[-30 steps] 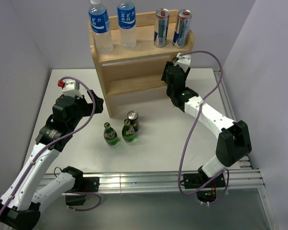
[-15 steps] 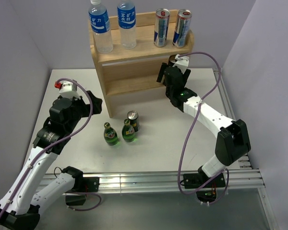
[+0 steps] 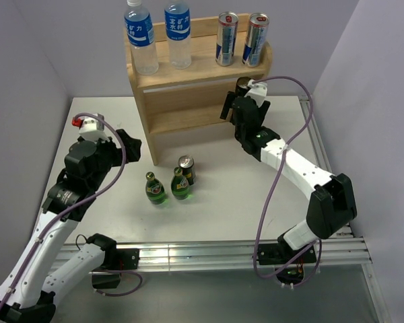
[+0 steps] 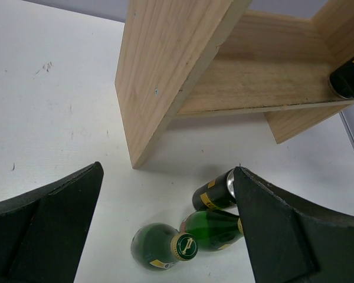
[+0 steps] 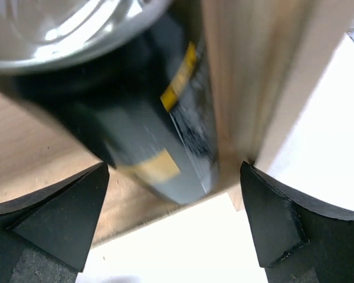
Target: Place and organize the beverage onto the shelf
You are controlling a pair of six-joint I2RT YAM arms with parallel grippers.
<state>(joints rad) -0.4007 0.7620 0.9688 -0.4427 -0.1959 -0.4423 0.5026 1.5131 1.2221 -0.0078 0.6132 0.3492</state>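
Observation:
The light-wood shelf (image 3: pixel 188 94) stands at the back of the table. Its top board carries two water bottles (image 3: pixel 140 39) and two silver cans (image 3: pixel 226 39). A black can (image 3: pixel 242 84) stands on the lower board against the right side panel. My right gripper (image 3: pixel 239 99) is open just in front of it, a finger on either side, not touching; close up, the black can (image 5: pixel 147 118) fills the right wrist view. On the table stand two green bottles (image 3: pixel 155 190) and another black can (image 3: pixel 186 168). My left gripper (image 3: pixel 133 145) hangs open above them, empty.
In the left wrist view the shelf's left side panel (image 4: pixel 165 71) is close ahead, with the green bottles (image 4: pixel 162 250) and the table's black can (image 4: pixel 215 191) below my left gripper (image 4: pixel 168 171). An aluminium rail (image 3: pixel 209 254) runs along the table's near edge.
My right gripper has opened and let go of the black can, which now stands on the lower board. The left arm has drifted a little to the left.

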